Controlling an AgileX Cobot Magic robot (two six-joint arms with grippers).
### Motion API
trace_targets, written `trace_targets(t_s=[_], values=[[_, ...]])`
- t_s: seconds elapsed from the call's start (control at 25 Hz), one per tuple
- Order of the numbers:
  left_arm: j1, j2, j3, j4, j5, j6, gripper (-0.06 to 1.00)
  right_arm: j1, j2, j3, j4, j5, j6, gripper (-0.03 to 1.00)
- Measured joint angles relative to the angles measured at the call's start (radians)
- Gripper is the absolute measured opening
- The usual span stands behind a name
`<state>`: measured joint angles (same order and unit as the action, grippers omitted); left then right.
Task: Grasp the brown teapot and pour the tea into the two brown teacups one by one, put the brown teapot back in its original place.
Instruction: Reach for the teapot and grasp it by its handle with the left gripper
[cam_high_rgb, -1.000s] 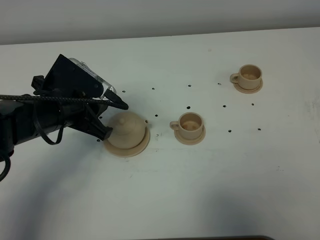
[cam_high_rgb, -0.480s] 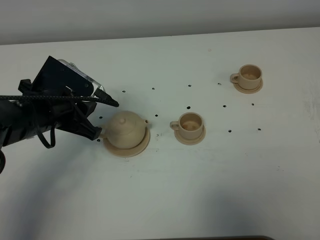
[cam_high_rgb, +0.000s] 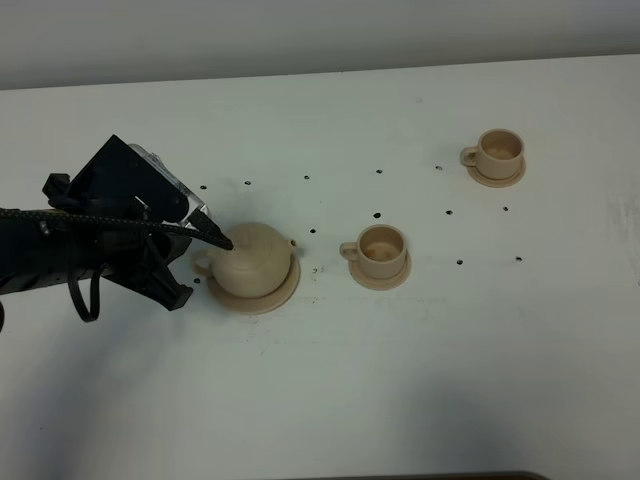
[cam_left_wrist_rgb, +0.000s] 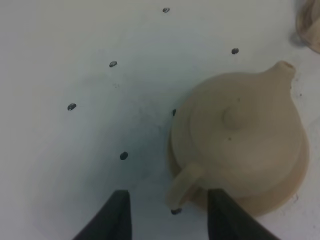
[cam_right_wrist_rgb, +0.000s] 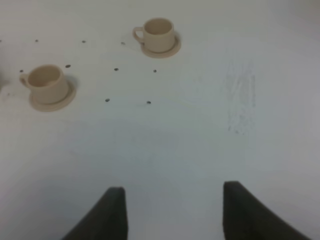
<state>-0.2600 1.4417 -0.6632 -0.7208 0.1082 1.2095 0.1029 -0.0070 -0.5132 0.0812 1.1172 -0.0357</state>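
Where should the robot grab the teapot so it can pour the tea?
By its loop handle, coming from the side opposite the spout. The teapot has a round, wide body that is hard to pinch, while the handle sticks out towards the left gripper, whose open jaws stand either side of it. That probably leaves the spout free to tip.

Teapot (cam_left_wrist_rgb: 240, 135) right in front of me: smooth beige ceramic, matt, just a soft sheen over the lid. The saucer (cam_high_rgb: 270, 303) under it has the same dull tan finish. The near teacup (cam_high_rgb: 381, 250) and far teacup (cam_high_rgb: 499, 150) match it, smooth and without gloss. On my left gripper (cam_left_wrist_rgb: 169, 191), the fingers (cam_left_wrist_rgb: 117, 220) look like matt black plastic. The table (cam_high_rgb: 420, 380) is smooth matt white, with faint scuffs at the right.
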Motion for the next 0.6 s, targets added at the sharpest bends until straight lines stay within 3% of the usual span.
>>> trace_targets(t_s=[0.08,0.2,0.4,0.6], values=[[0.021,0.0,0.0,0.055,0.027,-0.028,0.39,0.0,0.0,0.0,0.0,0.0,0.0,0.42],[0.041,0.0,-0.001,0.199,0.047,-0.12,0.39,0.0,0.0,0.0,0.0,0.0,0.0,0.42],[0.041,0.001,-0.04,0.458,0.109,-0.35,0.38,0.0,0.0,0.0,0.0,0.0,0.0,0.42],[0.041,0.011,-0.068,0.632,0.136,-0.484,0.38,0.0,0.0,0.0,0.0,0.0,0.0,0.42]])
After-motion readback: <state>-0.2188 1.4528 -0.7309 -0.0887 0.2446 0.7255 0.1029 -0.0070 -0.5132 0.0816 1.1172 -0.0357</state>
